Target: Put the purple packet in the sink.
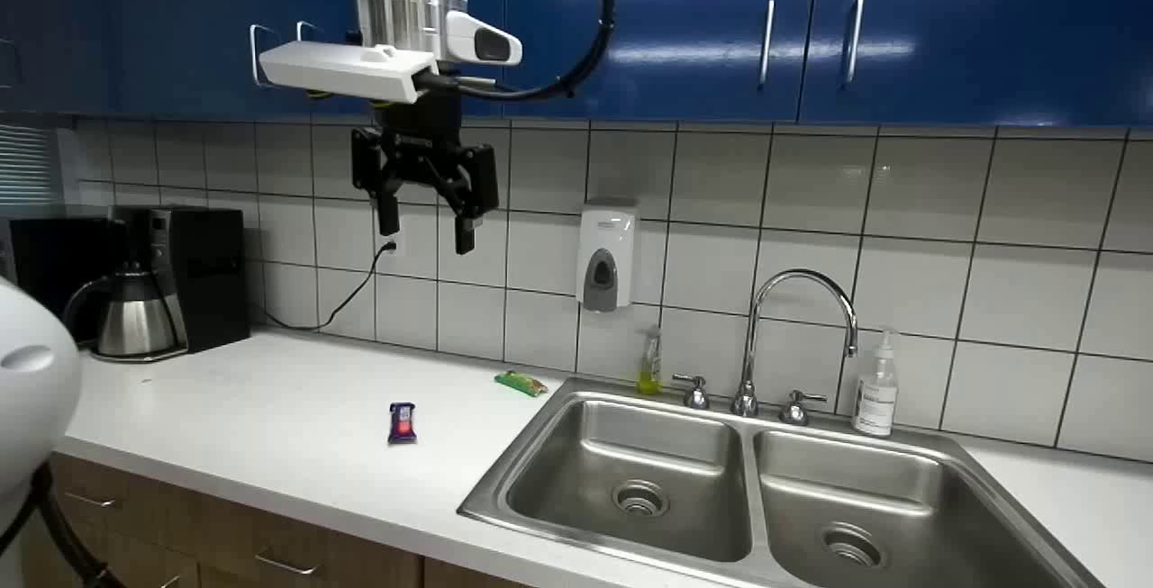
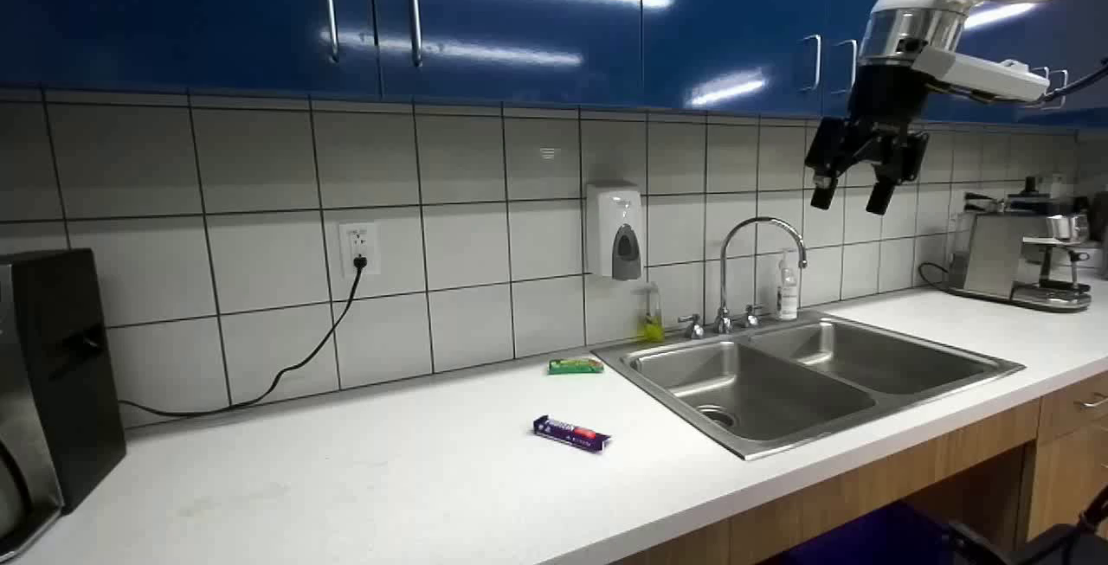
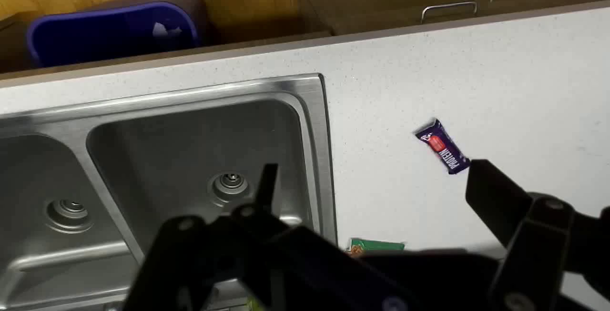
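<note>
The purple packet [image 1: 403, 423] lies flat on the white counter to the left of the sink [image 1: 755, 502]. It also shows in an exterior view [image 2: 571, 434] and in the wrist view [image 3: 443, 149], with a red patch and white lettering. The steel sink has two basins with round drains and shows in an exterior view [image 2: 792, 401] and in the wrist view [image 3: 325, 158]. My gripper [image 1: 427, 232] is open and empty, high above the counter, in both exterior views [image 2: 852, 199]. In the wrist view its fingers [image 3: 374, 173] are wide apart; the right fingertip overlaps the packet's end in the picture.
A small green packet [image 1: 521, 383] lies near the sink's back left corner. A curved faucet [image 1: 802, 275], a yellow bottle [image 1: 649, 363] and a pump bottle [image 1: 876, 399] stand behind the sink. A wall soap dispenser [image 1: 608, 255] hangs above. A coffee maker [image 1: 171, 282] stands far left.
</note>
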Motion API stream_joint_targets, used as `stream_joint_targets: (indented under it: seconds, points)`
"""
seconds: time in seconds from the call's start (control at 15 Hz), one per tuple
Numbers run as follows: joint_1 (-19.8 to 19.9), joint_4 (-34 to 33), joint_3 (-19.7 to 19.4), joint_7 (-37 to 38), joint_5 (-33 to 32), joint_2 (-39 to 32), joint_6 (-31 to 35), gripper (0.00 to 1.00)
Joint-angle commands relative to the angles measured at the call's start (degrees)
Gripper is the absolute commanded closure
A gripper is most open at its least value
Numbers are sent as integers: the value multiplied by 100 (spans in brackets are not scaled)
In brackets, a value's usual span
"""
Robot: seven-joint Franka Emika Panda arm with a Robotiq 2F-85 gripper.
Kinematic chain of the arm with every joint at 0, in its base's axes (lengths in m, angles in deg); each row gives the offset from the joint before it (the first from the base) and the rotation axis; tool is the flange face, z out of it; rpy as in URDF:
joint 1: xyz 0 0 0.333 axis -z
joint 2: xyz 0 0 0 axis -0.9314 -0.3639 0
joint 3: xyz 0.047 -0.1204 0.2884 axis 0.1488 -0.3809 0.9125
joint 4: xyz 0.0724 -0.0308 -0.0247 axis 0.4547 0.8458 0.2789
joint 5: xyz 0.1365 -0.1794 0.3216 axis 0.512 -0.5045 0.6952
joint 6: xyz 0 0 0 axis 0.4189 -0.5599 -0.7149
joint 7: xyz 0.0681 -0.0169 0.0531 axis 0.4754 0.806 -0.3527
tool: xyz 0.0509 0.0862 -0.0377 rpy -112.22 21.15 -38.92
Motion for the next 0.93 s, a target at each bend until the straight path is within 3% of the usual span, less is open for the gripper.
stream_joint_targets:
  seconds: [0.0,0.4,0.87]
  points:
    - [55,-16,43,-39,45,-24,-15,0]
    - [-264,343,195,-107,160,-273,404,0]
    - [-921,648,424,-116,528,-1193,1656,0]
